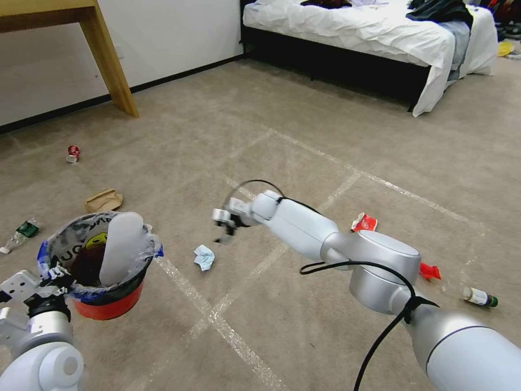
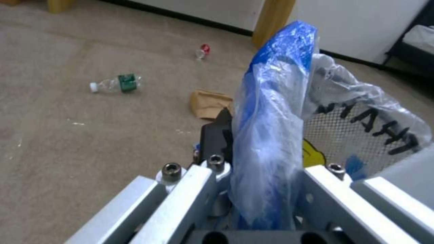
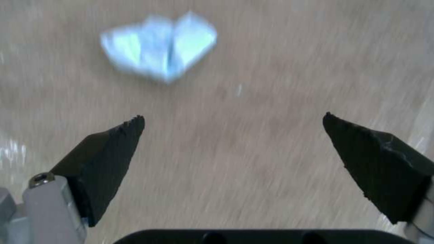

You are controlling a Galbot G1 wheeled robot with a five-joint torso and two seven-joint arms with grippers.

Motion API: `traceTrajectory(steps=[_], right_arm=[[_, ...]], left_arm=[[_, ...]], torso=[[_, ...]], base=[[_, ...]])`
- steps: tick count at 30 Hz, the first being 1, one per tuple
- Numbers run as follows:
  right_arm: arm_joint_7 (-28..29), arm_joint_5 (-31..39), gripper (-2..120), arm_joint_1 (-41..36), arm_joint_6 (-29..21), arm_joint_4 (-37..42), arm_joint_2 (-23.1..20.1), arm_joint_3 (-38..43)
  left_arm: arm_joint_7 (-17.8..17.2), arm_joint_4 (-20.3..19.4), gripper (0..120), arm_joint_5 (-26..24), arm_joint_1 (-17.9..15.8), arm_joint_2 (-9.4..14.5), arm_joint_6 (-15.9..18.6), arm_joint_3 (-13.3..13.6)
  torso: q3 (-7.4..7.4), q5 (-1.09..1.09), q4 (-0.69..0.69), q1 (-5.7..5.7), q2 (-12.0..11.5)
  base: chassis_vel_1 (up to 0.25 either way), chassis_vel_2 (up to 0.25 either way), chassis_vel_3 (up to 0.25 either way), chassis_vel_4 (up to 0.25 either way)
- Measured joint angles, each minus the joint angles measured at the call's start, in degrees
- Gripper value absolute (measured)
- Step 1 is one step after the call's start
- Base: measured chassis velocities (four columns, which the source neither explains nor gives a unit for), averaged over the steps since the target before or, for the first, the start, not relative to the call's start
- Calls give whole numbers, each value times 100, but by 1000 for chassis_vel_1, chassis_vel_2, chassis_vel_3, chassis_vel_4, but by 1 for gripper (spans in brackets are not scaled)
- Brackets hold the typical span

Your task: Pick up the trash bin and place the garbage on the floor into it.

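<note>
I'm holding the trash bin [image 1: 108, 304] off the floor at my left, the left pincer [image 1: 54, 274] clamped on its bagged rim. My right pincer [image 3: 233, 135] is hanging wide apart above the carpet, near a crumpled pale-blue tissue [image 1: 204, 257].

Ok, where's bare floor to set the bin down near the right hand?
Bare carpet lies ahead of the right hand, between the table leg and the bed. Another bare patch sits below the crumpled tissue, beside the trash bin that the left hand holds. Crowded: carton, can, bottle on the left; red wrappers on the right.
</note>
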Motion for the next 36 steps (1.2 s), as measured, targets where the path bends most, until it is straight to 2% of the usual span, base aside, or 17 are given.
traceTrajectory(steps=[2,4,7,12,16,19,25,36], right_arm=[[8,68,100,-118,-52,-56,-4,15],[158,793,100,-326,-236,-24,-9,84],[223,1137,100,-478,-258,55,-8,188],[346,1275,100,-599,-51,273,-17,463],[395,1293,100,-638,263,372,-19,656],[328,1107,100,-723,696,434,-21,924],[163,775,100,-818,771,494,-24,1175],[275,899,100,-915,1046,459,-27,1218]], left_arm=[[4,-34,5,-3,5,-22,-4,-32],[11,-43,5,-38,5,-32,-4,-92],[42,-28,5,-52,10,-22,-19,-102],[85,94,5,-52,10,28,-55,-90],[117,189,5,-16,-12,51,-97,-37],[141,263,5,31,-26,56,-120,67],[148,320,5,49,-43,105,-127,124],[137,348,5,70,-48,95,-129,161]], torso=[[0,-1,2,0,-1],[-1,-1,5,0,0],[0,0,7,0,0],[0,-1,5,0,0],[0,-1,6,0,0],[0,-1,6,0,0],[0,-1,5,0,0],[0,-1,4,0,0]], base=[[0,0,0,0],[0,0,0,0],[0,0,0,0],[0,0,0,0],[0,0,0,0],[0,0,0,0],[0,0,0,0],[22,26,-18,-28]])
